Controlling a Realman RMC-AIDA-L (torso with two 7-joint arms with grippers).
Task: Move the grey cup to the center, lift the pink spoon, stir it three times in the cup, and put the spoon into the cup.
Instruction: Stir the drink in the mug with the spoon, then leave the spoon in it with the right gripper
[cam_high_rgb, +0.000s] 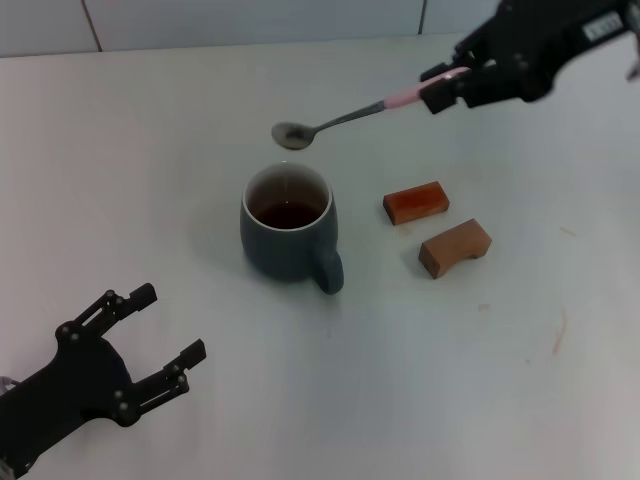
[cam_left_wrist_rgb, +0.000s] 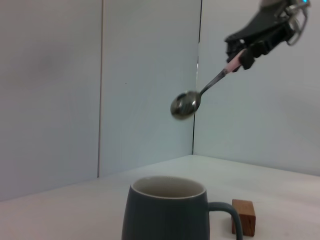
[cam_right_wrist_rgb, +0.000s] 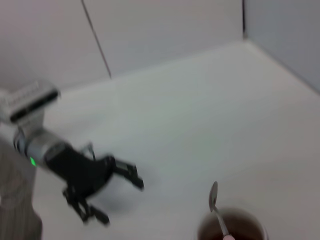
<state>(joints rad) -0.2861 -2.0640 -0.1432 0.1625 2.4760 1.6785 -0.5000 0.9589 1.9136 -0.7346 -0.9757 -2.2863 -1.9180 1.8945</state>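
The grey cup (cam_high_rgb: 288, 233) stands near the table's middle with dark liquid inside and its handle toward the front right; it also shows in the left wrist view (cam_left_wrist_rgb: 167, 210) and the right wrist view (cam_right_wrist_rgb: 231, 229). My right gripper (cam_high_rgb: 447, 86) is shut on the pink handle of the pink spoon (cam_high_rgb: 340, 120) and holds it in the air, its metal bowl above and just behind the cup's rim. The spoon shows raised in the left wrist view (cam_left_wrist_rgb: 192, 100) and the right wrist view (cam_right_wrist_rgb: 217, 207). My left gripper (cam_high_rgb: 168, 332) is open and empty at the front left.
Two brown wooden blocks lie right of the cup: one (cam_high_rgb: 415, 202) nearer the back, one (cam_high_rgb: 455, 247) nearer the front. A pale wall with dark seams runs along the table's far edge.
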